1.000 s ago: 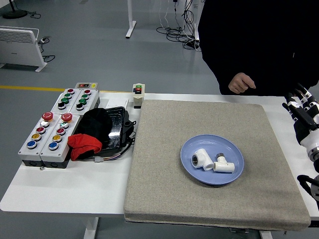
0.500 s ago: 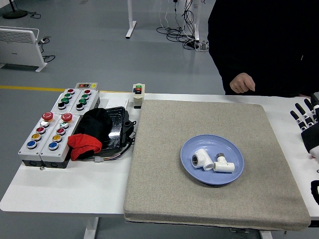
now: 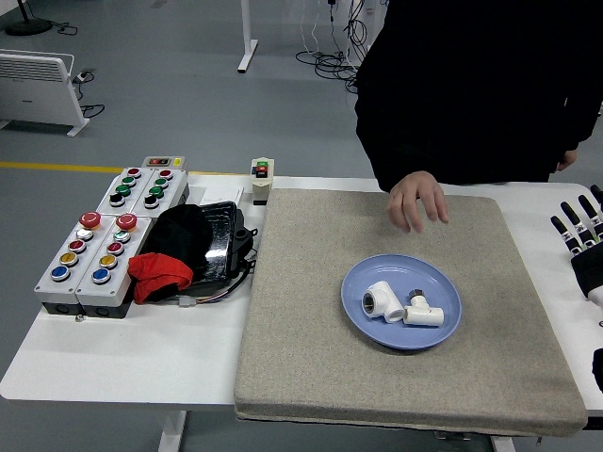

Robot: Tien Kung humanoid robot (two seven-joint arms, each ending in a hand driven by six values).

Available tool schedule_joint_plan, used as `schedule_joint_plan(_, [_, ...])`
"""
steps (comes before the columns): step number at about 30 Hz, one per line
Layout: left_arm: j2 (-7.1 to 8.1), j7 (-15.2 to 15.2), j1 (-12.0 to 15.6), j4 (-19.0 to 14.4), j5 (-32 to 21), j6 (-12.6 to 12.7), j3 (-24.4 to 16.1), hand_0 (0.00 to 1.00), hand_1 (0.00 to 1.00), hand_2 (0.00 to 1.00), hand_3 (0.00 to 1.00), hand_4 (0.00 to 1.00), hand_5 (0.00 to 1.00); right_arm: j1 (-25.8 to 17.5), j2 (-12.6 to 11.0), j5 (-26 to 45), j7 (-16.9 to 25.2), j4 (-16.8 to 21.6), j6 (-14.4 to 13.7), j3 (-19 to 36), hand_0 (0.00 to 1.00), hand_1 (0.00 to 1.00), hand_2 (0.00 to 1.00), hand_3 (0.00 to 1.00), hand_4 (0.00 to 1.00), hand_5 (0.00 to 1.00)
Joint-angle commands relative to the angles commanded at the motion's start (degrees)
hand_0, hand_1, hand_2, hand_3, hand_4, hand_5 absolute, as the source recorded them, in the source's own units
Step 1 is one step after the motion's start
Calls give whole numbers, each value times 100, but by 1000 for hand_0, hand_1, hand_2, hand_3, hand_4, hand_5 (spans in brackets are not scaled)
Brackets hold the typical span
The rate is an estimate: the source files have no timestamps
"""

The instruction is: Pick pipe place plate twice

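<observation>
Lying side by side on the blue plate (image 3: 358, 315), both white pipe fittings (image 3: 384, 301) (image 3: 423, 312) sit at nine o'clock from the right hand (image 3: 584, 235), which hangs well apart at the desk (image 3: 122, 363) edge, fingers spread, holding nothing. A person's hand (image 3: 417, 199) hovers at twelve o'clock from the plate.

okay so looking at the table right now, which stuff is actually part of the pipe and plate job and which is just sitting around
Part of the job:
blue plate
two white pipe fittings lying in it
robot's right hand, open at the right edge
person's hand reaching over the grey mat

Just lying about:
button boxes
black and red cloth bundle
small switch box
</observation>
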Motion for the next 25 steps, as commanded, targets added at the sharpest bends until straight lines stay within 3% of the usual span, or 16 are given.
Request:
schedule_joint_plan(9, [56, -8, 23, 2, -101, -25, 286, 696, 672, 694, 629, 294, 998, -120, 27, 34, 54, 27, -78, 178, 880, 821, 914, 844, 575, 570])
schedule_joint_plan(14, [59, -14, 11, 9, -130, -23, 304, 696, 672, 692, 628, 292, 998, -134, -77, -68, 71, 62, -110, 216, 867, 809, 904, 842, 572, 576])
schedule_joint_plan(25, [45, -16, 6, 14, -91, -26, 174, 696, 671, 690, 626, 289, 998, -140, -57, -92, 111, 70, -165, 200, 860, 803, 891, 836, 567, 590])
